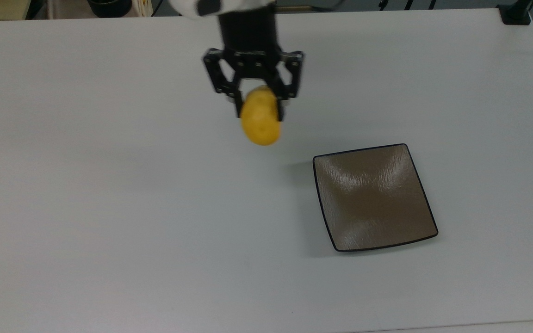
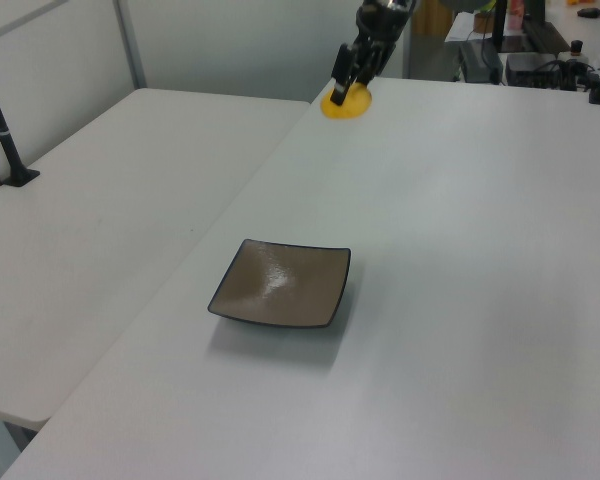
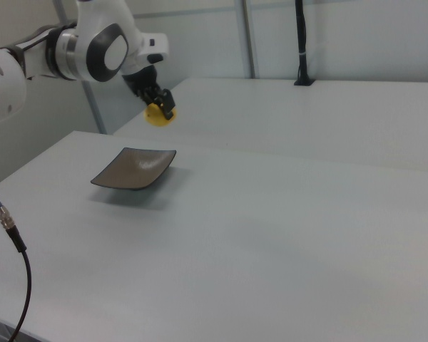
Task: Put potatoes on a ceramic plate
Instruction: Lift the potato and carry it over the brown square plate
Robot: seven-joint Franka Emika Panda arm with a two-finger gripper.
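Note:
A yellow lumpy potato (image 1: 260, 121) hangs in the air above the white table, with my gripper (image 1: 258, 107) shut on its upper end. It sits up and to the left of the ceramic plate (image 1: 373, 198) in the top view, clear of the plate's edge. The plate is square, brown and glossy with a thin dark rim, and nothing lies on it. In the left view the potato (image 2: 345, 102) is held by the gripper (image 2: 349, 84) far behind the plate (image 2: 281, 285). In the right view the potato (image 3: 157, 115) hangs under the gripper (image 3: 160, 105) higher than the plate (image 3: 134, 169) and nearer the camera.
The white table (image 1: 109, 208) spreads wide around the plate. A black clamp post (image 1: 515, 14) stands at the table's far right corner in the top view. A second white table (image 2: 100, 220) adjoins on the left view's left. A cable (image 3: 7, 235) hangs at the right view's left.

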